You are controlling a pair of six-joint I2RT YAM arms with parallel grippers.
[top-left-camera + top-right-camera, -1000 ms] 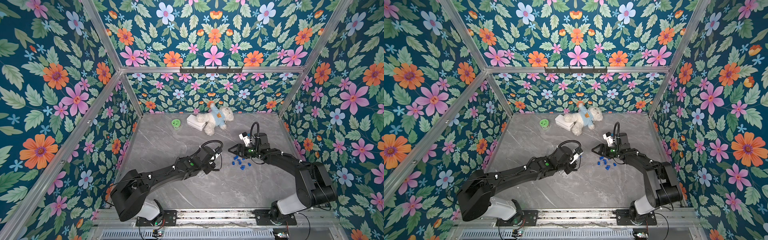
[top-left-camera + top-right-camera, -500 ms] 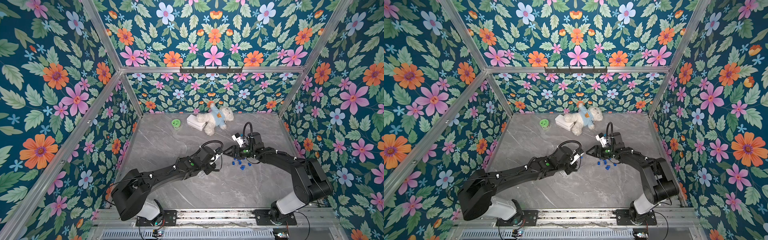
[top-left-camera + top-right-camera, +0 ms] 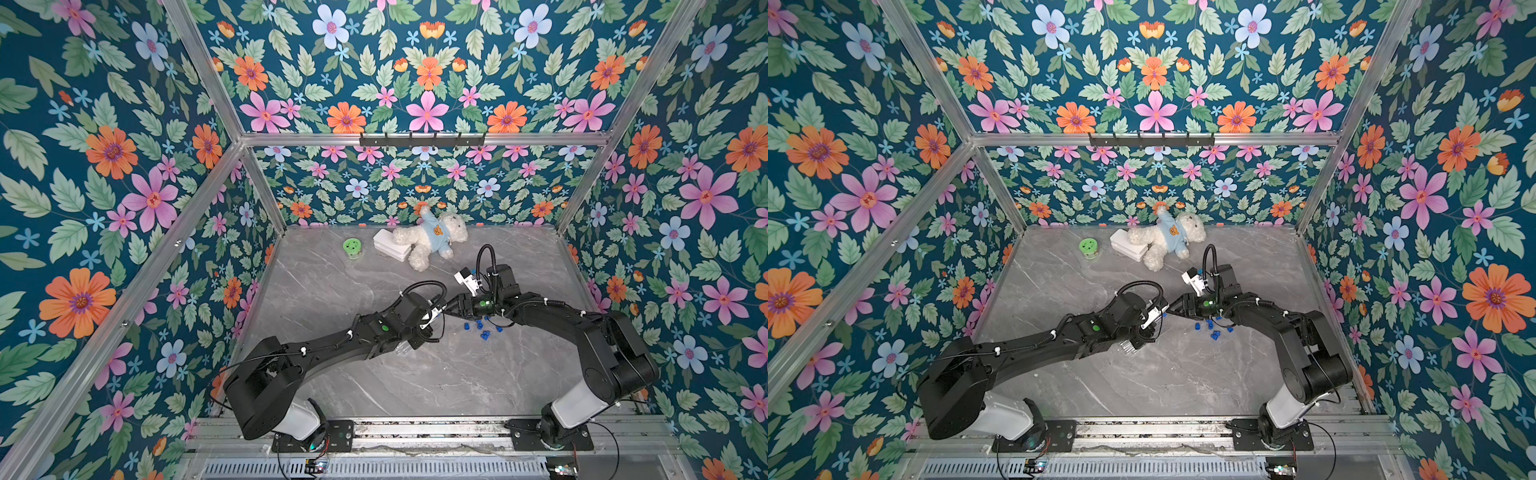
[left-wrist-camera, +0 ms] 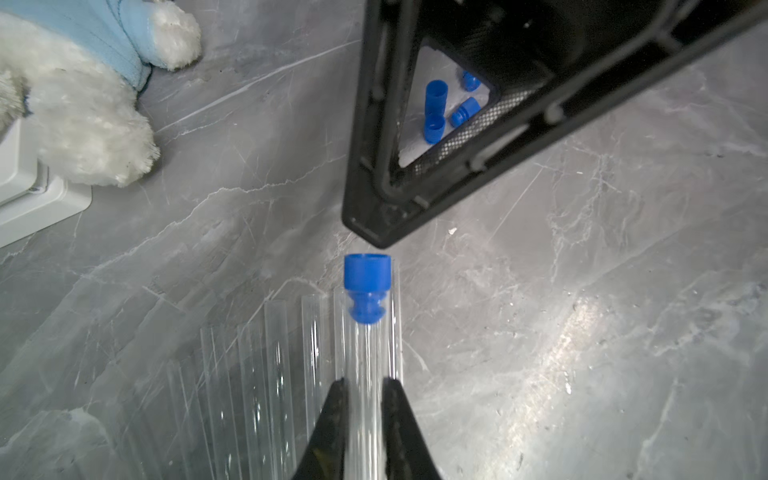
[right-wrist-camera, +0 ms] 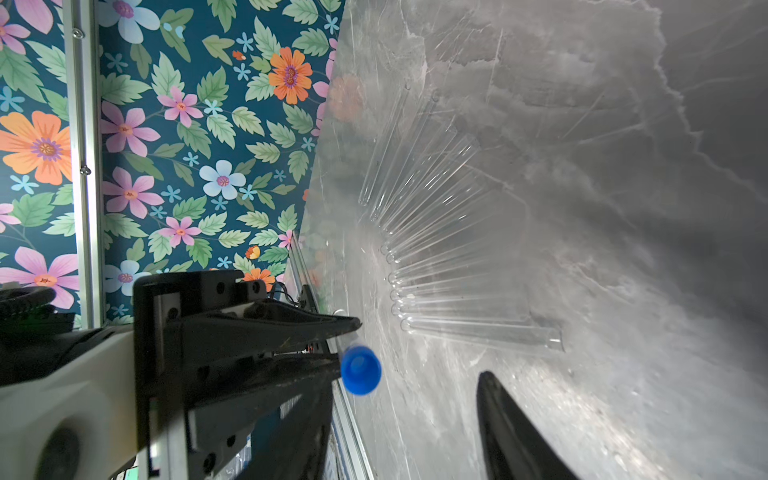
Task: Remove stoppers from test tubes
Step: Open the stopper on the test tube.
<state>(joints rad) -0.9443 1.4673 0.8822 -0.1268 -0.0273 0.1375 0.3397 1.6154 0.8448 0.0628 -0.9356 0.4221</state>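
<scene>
**Over the middle of the bench: one stopper left to pull**

Both top views: your left gripper [image 3: 1158, 316] and right gripper [image 3: 1173, 311] meet tip to tip above the grey marble bench [image 3: 415, 386]. Loose stoppers [image 3: 478, 326], stubby blue plugs, lie scattered toward its right edge. A plush bear [image 3: 432, 241] sits by the far edge.

Left wrist view: the left jaws are clamped on a clear, thin-walled tube [image 4: 368, 353]. Its ribbed blue stopper [image 4: 367, 276] is plugged into the mouth, just beside the right gripper's tip.

Right wrist view: bare tubes [image 5: 436, 249], glassy and round-ended, fan out flat on the marble. The right jaws stand apart, not on the stopper.

No other plugged tube shows, so I judge you are nearly finished: pull this one, then lay the tube down.
</scene>
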